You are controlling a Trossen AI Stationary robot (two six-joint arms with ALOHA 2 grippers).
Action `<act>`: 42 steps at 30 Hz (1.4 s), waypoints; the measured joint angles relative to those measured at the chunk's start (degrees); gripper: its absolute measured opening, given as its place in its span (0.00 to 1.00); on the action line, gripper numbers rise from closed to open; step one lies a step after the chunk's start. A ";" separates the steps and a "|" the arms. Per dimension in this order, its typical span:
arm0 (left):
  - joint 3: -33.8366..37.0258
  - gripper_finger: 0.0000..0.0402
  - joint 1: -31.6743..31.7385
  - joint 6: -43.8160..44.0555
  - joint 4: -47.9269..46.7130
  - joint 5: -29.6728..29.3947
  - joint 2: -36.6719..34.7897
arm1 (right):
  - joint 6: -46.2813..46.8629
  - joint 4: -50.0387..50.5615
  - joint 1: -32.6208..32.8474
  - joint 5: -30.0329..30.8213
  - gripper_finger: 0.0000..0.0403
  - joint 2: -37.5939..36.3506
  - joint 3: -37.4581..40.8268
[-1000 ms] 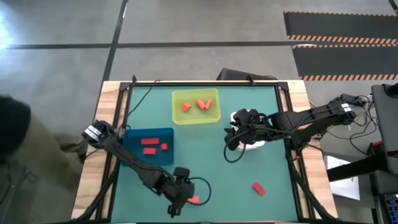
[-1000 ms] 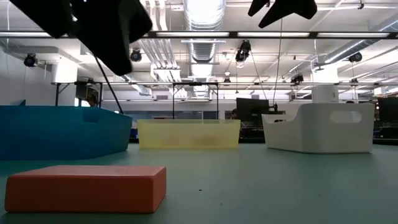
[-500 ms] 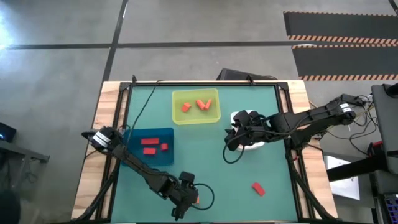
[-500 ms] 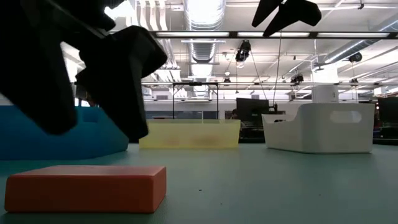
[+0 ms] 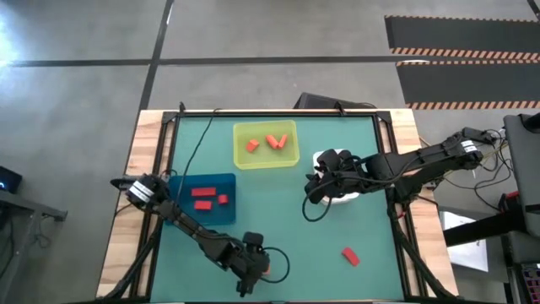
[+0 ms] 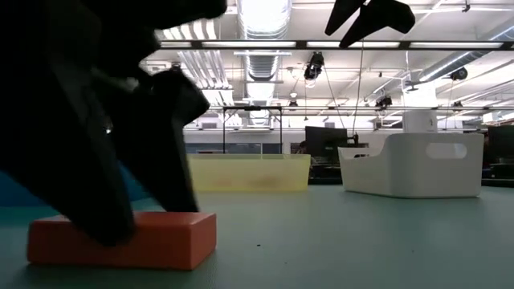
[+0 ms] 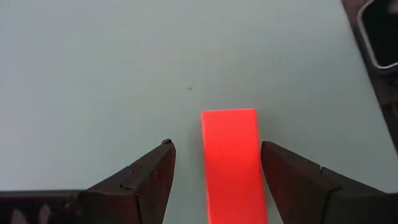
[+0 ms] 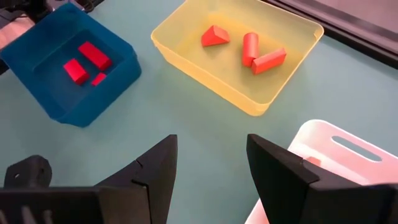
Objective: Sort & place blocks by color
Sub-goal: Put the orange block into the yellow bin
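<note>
A red bar (image 7: 233,165) lies flat on the green table near its near edge; it also shows in the low view (image 6: 161,239) and the high view (image 5: 265,271). My left gripper (image 7: 214,171) is open and low over it, one finger on each long side. My right gripper (image 8: 211,168) is open and empty above the white tray (image 5: 337,199). A second red block (image 5: 350,256) lies flat at the near right. The blue tray (image 5: 202,198) holds three red blocks. The yellow tray (image 5: 266,143) holds three orange blocks. My left gripper comes at the red bar from above, its fingers (image 7: 292,180) standing along the bar's two long sides. A narrow gap shows on each side in the wrist view. I cannot tell whether a finger touches the bar, which rests flat on the table.
The white tray (image 6: 409,164) stands at the right middle, the yellow tray (image 6: 243,172) at the far middle, the blue tray (image 8: 74,65) at the left. Cables trail from both arms over the table. Open green table lies between the trays and the near edge.
My left gripper has gone down and a little toward the table's right edge, over the red bar at the near edge, and its open fingers now stand on either side of it. In the low view the bar's left end has shifted a little.
</note>
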State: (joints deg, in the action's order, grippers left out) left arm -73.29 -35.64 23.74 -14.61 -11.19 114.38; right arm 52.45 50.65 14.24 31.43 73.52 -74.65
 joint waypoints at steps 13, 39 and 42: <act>2.61 0.39 0.02 4.36 1.59 -0.78 -0.10 | -0.55 0.02 0.00 0.16 0.45 0.00 0.00; 2.72 0.30 1.87 1.58 -8.05 3.18 -18.27 | -0.56 0.01 -0.01 0.07 0.45 0.01 0.00; 2.66 0.31 3.49 3.60 -11.82 3.35 -22.97 | -1.02 0.00 0.00 0.03 0.45 0.02 0.00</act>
State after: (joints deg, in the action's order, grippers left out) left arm -70.63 -32.14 27.34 -26.43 -7.84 91.41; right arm 51.43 50.65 14.24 31.46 73.54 -74.65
